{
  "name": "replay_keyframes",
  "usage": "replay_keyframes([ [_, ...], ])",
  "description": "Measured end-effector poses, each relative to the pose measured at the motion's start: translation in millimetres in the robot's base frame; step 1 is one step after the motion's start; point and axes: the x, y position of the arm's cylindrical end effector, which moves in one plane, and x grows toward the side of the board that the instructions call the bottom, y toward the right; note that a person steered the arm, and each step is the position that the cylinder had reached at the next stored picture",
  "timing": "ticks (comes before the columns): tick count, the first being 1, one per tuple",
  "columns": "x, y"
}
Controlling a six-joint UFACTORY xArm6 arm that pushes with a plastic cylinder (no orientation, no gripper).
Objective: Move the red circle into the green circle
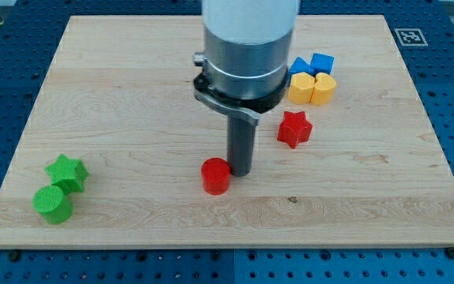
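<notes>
Pale wood-grain board [132,95], matt; red circle [215,175] matt plastic.

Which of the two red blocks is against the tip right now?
The red circle, touching my tip on the view's left. The red star sits apart, up toward the view's right.

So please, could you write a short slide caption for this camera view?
My tip pushes the red circle from its right side toward the green circle at the board's lower left.
</notes>
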Motion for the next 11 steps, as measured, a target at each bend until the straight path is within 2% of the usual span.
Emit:
replay_keyframes([
  [2, 5, 1],
  [3, 24, -13],
  [4, 29, -45],
  [8, 22, -96],
  [11, 48, -144],
])
